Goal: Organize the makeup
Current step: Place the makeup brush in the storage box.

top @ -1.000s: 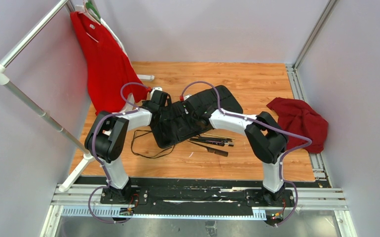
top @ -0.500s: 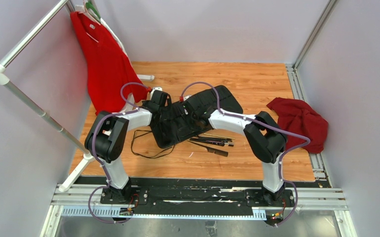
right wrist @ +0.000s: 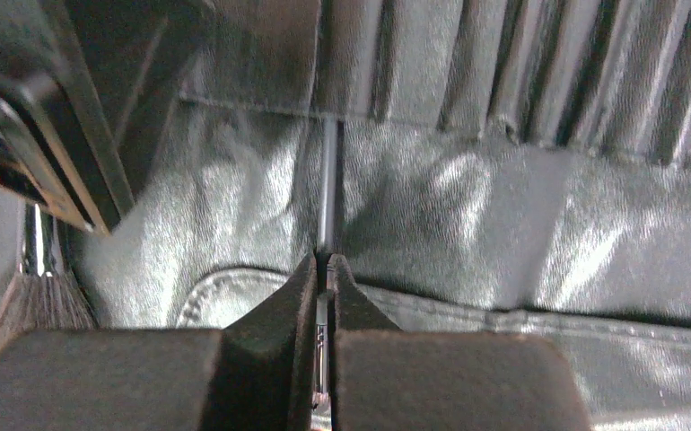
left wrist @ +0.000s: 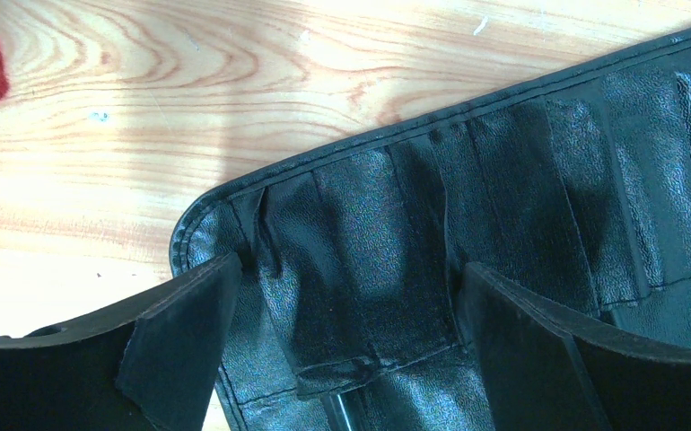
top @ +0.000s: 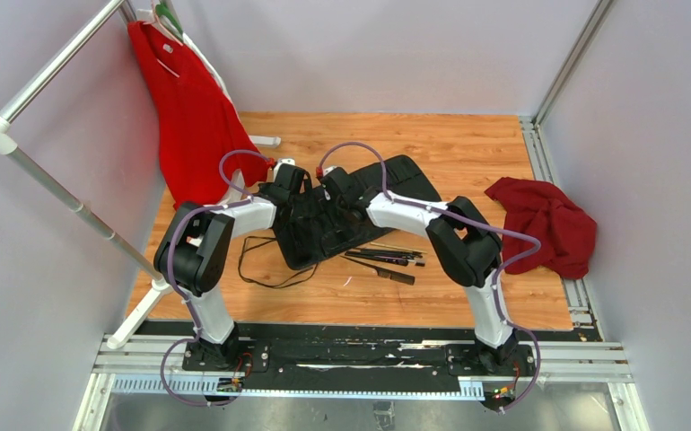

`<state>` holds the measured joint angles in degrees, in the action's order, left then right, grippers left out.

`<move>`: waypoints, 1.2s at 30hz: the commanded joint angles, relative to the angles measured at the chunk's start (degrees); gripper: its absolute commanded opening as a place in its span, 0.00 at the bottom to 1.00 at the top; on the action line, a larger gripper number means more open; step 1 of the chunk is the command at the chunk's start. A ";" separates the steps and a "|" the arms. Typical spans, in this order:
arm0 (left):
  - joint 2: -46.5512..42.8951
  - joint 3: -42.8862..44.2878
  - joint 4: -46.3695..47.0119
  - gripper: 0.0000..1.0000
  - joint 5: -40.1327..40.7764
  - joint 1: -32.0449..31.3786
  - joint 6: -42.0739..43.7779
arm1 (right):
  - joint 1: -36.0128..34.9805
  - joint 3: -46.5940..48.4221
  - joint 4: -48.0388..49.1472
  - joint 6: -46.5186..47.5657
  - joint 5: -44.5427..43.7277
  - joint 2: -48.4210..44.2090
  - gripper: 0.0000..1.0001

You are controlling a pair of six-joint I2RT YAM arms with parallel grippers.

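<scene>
Wooden tabletop on which a black slotted fabric case is straddled at its corner by the released left gripper, apparently to steady it, while a thin black makeup brush is clenched by the right gripper and aimed into a slot.

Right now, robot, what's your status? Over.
Left gripper open over black slotted fabric case. Right gripper shut on thin dark makeup brush, tip entering a pocket. More black brushes loose on wooden table. Pocket looks unblocked.
</scene>
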<state>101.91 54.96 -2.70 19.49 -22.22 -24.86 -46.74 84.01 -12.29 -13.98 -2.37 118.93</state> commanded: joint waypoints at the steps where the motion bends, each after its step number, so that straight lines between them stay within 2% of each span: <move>1: 1.98 0.41 -1.38 0.98 -0.33 0.42 -0.02 | 0.69 4.54 0.12 -0.78 1.23 2.84 0.01; 16: 2.04 0.36 -1.43 0.98 -0.41 0.36 -0.09 | 0.85 9.75 1.31 -3.14 1.23 7.01 0.01; 17: 1.99 0.35 -1.41 0.98 -0.34 0.40 -0.05 | 0.85 9.71 1.23 -3.09 1.27 7.01 0.04; 21: 2.02 0.39 -1.36 0.98 -0.33 0.37 -0.08 | 0.86 9.13 1.22 -3.07 1.28 6.18 0.24; 23: 1.98 0.36 -1.40 0.98 -0.34 0.35 -0.10 | 0.79 8.71 1.23 -3.03 1.15 5.71 0.30; 26: 1.99 0.41 -1.36 0.98 -0.41 0.41 -0.06 | 0.86 7.84 1.22 -3.09 0.97 4.70 0.35; 36: 1.98 0.41 -1.43 0.98 -0.33 0.38 -0.03 | 0.78 0.40 1.16 -2.54 -2.33 -3.75 0.41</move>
<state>101.91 54.98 -2.70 19.51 -22.22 -24.86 -46.13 87.15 -11.33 -16.88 -2.17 121.08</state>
